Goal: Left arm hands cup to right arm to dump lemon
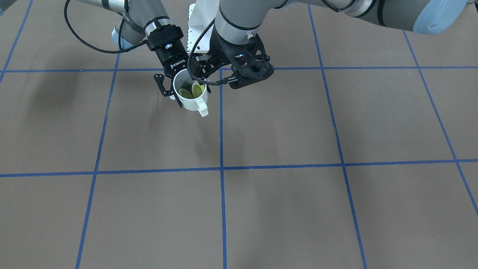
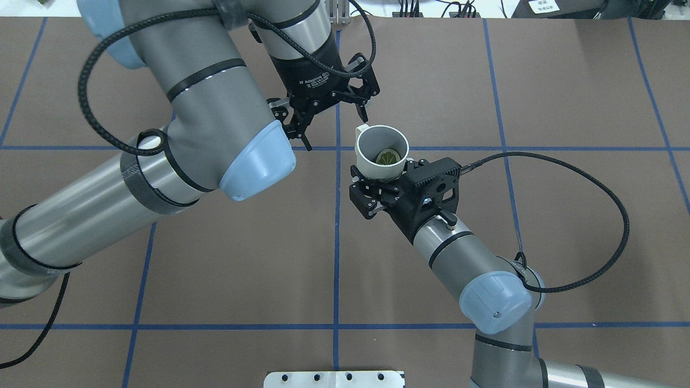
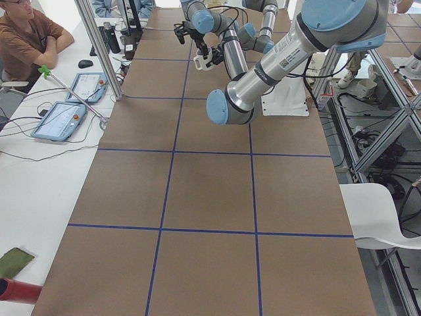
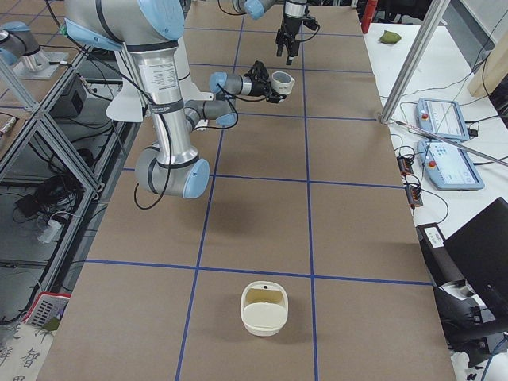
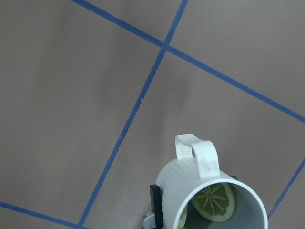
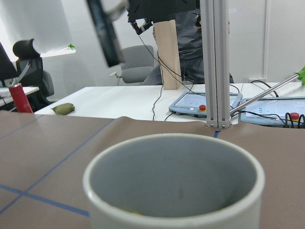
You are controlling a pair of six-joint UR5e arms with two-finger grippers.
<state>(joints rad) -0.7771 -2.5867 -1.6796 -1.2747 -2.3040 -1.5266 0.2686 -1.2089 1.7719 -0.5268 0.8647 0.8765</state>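
Cup (image 1: 192,99): sitting clamped in right claw (image 2: 384,173), lemon (image 5: 214,202) inside; risking slipping during tipping.
Left claw (image 2: 337,130): hovering spread just beyond, risking clipping handle (image 5: 198,152).

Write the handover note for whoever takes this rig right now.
The left gripper is open, above and just beyond the cup, holding nothing.
The right gripper is shut on the cup's body; the cup is upright and off the table.
The lemon lies inside the cup.
Done: the handover, since only the right gripper holds the cup.
Left to do: tip the cup to dump the lemon. Backing the left gripper away first is probably wise.
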